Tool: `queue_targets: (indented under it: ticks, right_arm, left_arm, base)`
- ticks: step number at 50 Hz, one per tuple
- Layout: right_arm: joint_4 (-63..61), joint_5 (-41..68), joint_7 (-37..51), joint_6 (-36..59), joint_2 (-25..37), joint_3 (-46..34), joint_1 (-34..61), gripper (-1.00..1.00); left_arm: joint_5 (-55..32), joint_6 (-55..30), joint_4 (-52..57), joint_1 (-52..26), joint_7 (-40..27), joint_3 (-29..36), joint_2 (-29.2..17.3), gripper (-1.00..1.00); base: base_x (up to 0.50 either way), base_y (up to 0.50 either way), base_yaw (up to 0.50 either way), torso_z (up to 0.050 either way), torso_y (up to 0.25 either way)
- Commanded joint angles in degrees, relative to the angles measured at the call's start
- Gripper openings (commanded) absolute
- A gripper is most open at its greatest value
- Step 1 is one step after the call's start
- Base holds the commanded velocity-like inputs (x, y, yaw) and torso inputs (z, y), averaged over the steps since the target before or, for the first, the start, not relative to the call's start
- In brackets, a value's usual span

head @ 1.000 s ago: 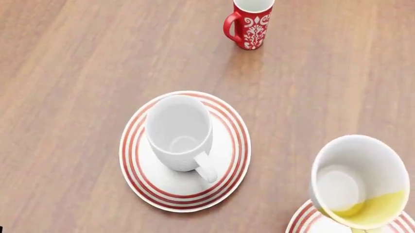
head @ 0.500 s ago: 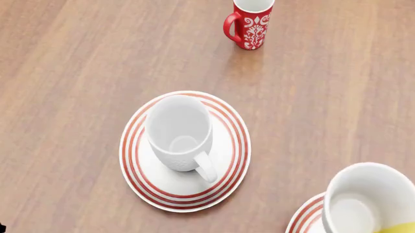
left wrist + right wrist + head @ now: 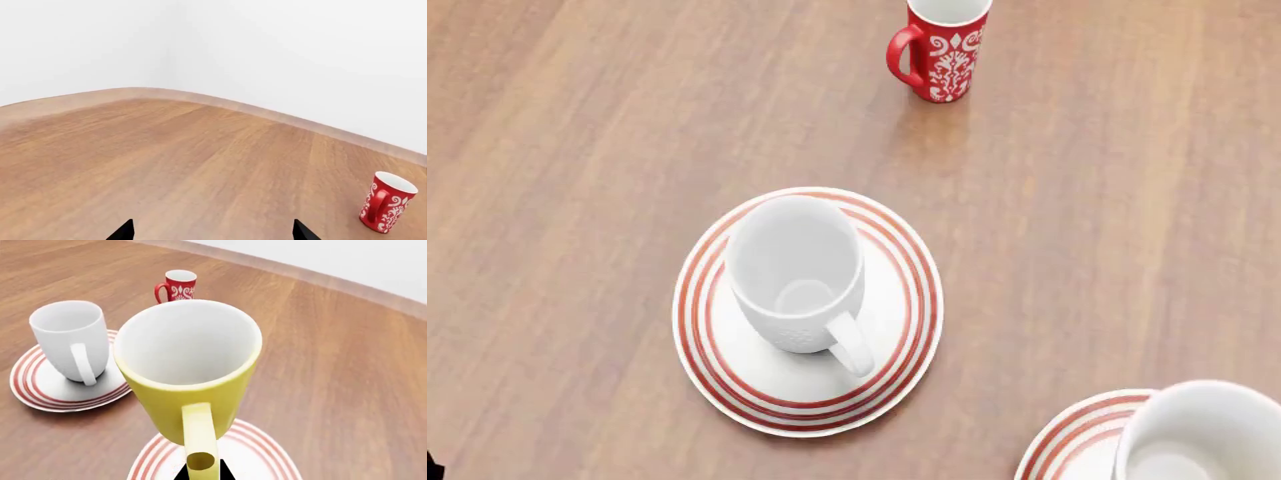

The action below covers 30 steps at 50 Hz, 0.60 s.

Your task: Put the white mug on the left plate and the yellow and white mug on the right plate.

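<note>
The white mug (image 3: 794, 268) stands upright on the left plate (image 3: 705, 345); both also show in the right wrist view, the mug (image 3: 70, 337) on the plate (image 3: 37, 390). My right gripper (image 3: 200, 473) is shut on the handle of the yellow and white mug (image 3: 190, 370), which is upright over the right plate (image 3: 267, 457); I cannot tell whether it touches the plate. In the head view only the mug's white rim (image 3: 1208, 432) and part of the right plate (image 3: 1068, 435) show at the bottom right corner. My left gripper (image 3: 213, 235) is open and empty over bare table.
A red mug with a white floral pattern (image 3: 941, 50) stands at the far side of the wooden table; it also shows in the right wrist view (image 3: 179, 285) and the left wrist view (image 3: 387, 207). A white wall rises behind the table's far edge.
The yellow and white mug has moved down towards the right plate, sliding towards the bottom right corner of the head view. The white mug has not moved.
</note>
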Motion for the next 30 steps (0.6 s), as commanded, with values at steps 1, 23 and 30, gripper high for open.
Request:
queue_targets:
  ticks: [1, 23, 30]
  right_arm:
    - [1.4, -0.6, -1.1, -0.9, -0.7, -0.7, 0.6, -1.00]
    - [9.3, -1.5, -1.9, -2.0, -0.7, -2.7, 3.9, -1.00]
    - [8.7, -0.8, -2.0, -2.3, -1.0, -1.3, 2.7, -1.00]
  left_arm:
    - [-0.1, -0.2, 0.3, -0.2, -0.2, 0.1, -0.3, 1.00]
    - [-0.4, -0.4, 0.6, -0.1, -0.8, -0.1, -0.6, 1.00]
    - [-0.3, -0.4, 0.5, -0.2, -0.7, 0.2, -0.6, 1.00]
  base:
    - [0.00, 0.00, 0.00, 0.000, 0.000]
    - [0.00, 0.00, 0.00, 0.000, 0.000]
    - [0.00, 0.00, 0.00, 0.000, 0.000]
